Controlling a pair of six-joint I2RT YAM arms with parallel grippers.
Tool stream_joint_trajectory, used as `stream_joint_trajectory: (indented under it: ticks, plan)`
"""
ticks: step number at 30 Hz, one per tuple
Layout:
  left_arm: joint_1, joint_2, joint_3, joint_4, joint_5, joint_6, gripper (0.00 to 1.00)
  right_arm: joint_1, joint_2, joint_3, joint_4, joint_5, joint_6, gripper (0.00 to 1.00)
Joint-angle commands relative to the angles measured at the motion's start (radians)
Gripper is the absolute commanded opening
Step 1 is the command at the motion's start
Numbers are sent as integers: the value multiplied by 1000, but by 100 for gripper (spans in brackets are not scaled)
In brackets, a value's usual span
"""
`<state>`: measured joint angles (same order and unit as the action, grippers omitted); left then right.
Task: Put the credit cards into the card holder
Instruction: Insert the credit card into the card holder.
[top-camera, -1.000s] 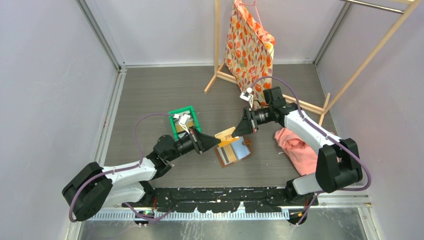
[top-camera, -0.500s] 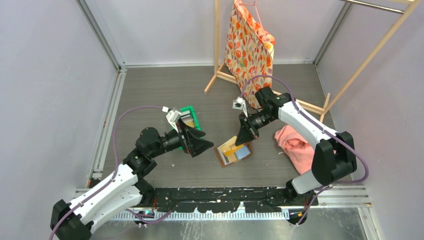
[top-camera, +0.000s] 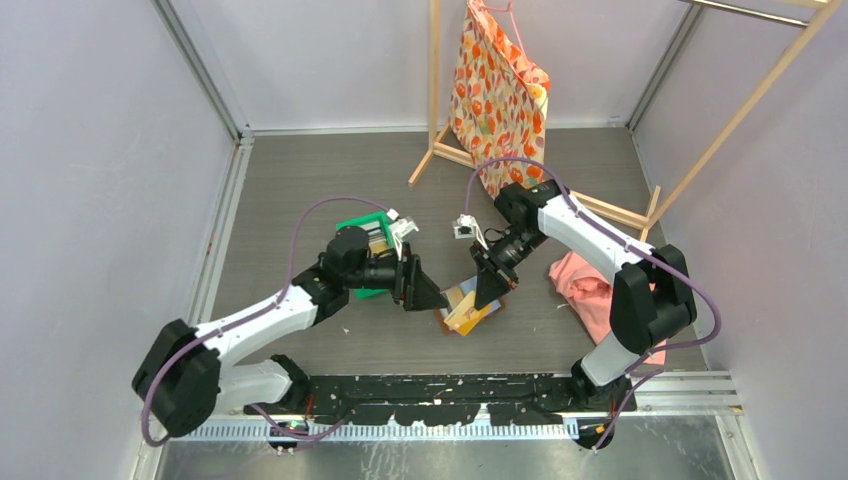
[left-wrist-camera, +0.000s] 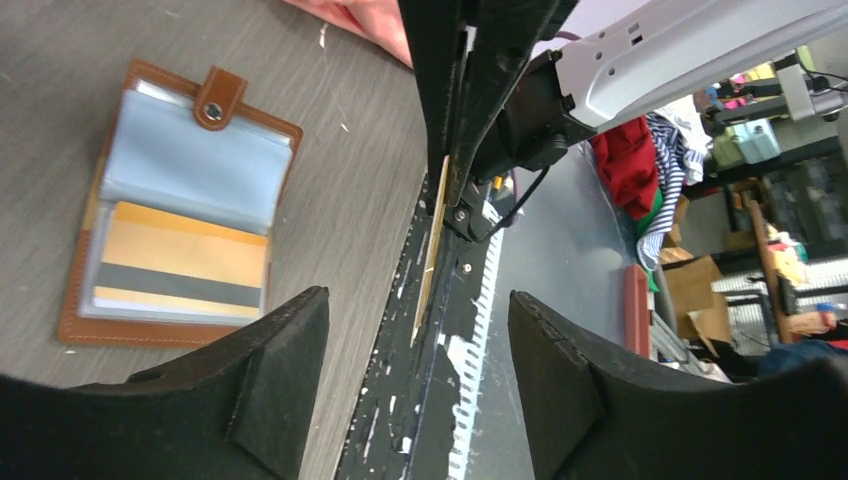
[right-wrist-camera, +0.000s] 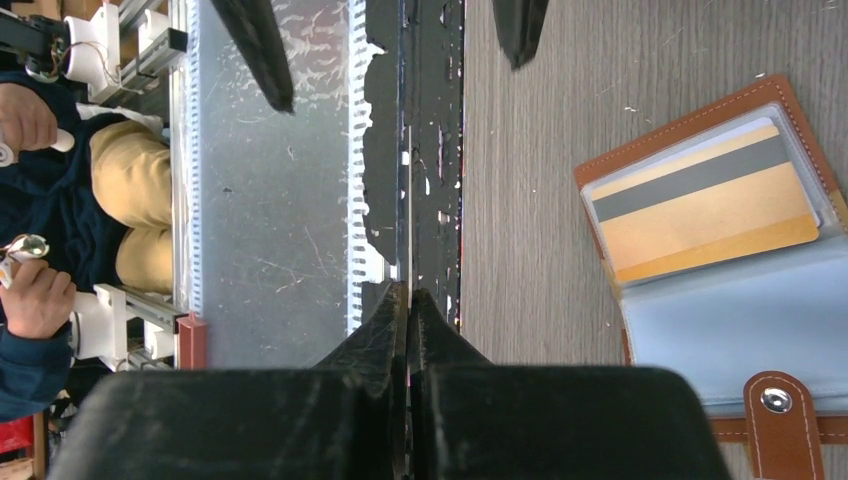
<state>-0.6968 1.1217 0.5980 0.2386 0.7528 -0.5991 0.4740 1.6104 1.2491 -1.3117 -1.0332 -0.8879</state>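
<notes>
Credit card first: a thin tan one (left-wrist-camera: 432, 250) has changed owners. A second ago it sat in the air between the two sets of jaws, with the left jaws closed on one end. Then the left jaws let go and pulled away. Now only the right jaws hold it. They are pressed tight on the card, and it sticks out from them like a flat tongue, seen from its thin edge.

The right arm (top-camera: 590, 225) has also swung lower and closer. The tan card now hangs above the card holder (left-wrist-camera: 190, 175). It does not touch it.

The card holder lies open on the grey surface (top-camera: 300, 180). A gold card with a grey stripe (left-wrist-camera: 180, 265) is already tucked in one pocket. The blue pocket next to it looks free.

The left arm (top-camera: 270, 310) has come back near, and its jaws are open with nothing in them.

So that hand-over looks done. I think the next job is for the left jaws to close on the tan card. The left jaws may need to hold the card holder down so it does not slip.
</notes>
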Motion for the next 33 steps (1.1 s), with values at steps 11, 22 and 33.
stream_joint_trajectory:
  ticks: [11,22,33]
  plan:
    - [-66,227,36,375,87,-138,46,-1,-13,43,-47,-34,-46,1]
    - [-99,313,51,443,123,-183,20,-1,-10,46,-49,-34,-48,1]
    - [-99,273,-20,471,70,-252,0,-41,-46,47,-18,-10,14,45]
